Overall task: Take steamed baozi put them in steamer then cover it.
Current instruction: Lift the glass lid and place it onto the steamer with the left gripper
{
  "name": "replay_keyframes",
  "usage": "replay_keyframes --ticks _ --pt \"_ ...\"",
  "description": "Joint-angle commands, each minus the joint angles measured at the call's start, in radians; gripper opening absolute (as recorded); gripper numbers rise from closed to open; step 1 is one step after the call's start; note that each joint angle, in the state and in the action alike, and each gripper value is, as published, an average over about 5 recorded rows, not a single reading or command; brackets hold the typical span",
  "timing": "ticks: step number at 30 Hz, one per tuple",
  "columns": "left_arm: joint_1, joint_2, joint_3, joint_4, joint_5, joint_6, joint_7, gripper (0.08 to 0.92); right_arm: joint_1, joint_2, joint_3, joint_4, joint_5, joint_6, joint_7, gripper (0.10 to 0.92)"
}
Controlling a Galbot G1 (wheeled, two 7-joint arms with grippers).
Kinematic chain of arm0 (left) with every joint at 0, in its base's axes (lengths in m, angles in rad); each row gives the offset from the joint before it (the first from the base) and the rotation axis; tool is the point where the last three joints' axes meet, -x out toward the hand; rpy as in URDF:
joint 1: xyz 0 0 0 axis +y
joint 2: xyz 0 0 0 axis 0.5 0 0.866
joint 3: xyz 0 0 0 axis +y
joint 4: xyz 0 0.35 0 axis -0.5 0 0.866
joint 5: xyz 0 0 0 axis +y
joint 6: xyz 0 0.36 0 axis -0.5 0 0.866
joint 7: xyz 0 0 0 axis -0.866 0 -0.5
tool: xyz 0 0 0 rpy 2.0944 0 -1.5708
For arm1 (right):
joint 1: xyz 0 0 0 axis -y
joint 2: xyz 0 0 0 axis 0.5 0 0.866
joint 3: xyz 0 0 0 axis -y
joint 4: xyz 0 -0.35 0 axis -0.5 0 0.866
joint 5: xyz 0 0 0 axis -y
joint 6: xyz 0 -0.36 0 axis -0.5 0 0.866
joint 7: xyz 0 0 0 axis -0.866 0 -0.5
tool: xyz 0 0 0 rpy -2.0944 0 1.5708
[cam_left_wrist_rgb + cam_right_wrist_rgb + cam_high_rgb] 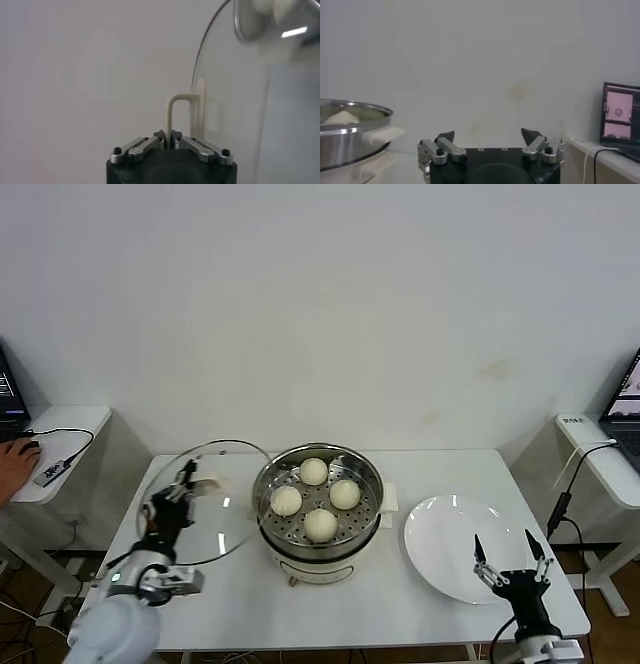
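Several cream-white baozi (314, 471) lie on the perforated tray inside the steel steamer (318, 546) on its cream base, mid-table. My left gripper (183, 482) is shut on the cream handle (176, 116) of the glass cover (222, 529) and holds it tilted, off the table, just left of the steamer. In the left wrist view the glass (260, 100) stands beside the handle. My right gripper (510, 550) is open and empty, over the near edge of the white plate (440, 534). The right wrist view shows the steamer rim (350, 112) with one baozi (341, 117).
The white plate lies right of the steamer and holds nothing. Side desks stand at both sides: a hand and cables on the left one (60, 434), a laptop (625, 399) on the right one. The table's front edge is near both arms.
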Motion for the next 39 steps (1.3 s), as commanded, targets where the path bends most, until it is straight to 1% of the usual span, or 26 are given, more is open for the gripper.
replay_keyframes --ticks 1,5,10,13,17,28,39 --pt "-0.245 -0.129 0.342 0.078 0.331 0.134 0.163 0.138 0.008 0.029 -0.009 -0.048 -0.156 0.022 0.011 0.823" --pt "-0.327 -0.226 0.379 0.142 0.475 0.136 0.228 0.138 0.019 0.037 -0.027 -0.061 -0.183 0.022 0.011 0.823" --pt "-0.375 -0.321 0.403 0.176 0.578 0.157 0.318 0.138 0.023 0.047 -0.046 -0.072 -0.208 0.024 0.012 0.823" --pt "-0.392 -0.361 0.424 0.192 0.598 0.172 0.339 0.138 0.022 0.051 -0.050 -0.077 -0.218 0.027 0.013 0.823" --pt "-0.404 -0.403 0.448 0.221 0.601 0.186 0.341 0.138 0.021 0.054 -0.054 -0.077 -0.224 0.029 0.013 0.823" --pt "-0.410 -0.467 0.471 0.298 0.619 0.183 0.322 0.138 0.024 0.054 -0.062 -0.090 -0.226 0.035 0.017 0.823" --pt "-0.382 -0.477 0.468 0.307 0.621 0.178 0.311 0.138 0.023 0.051 -0.068 -0.098 -0.227 0.040 0.016 0.823"
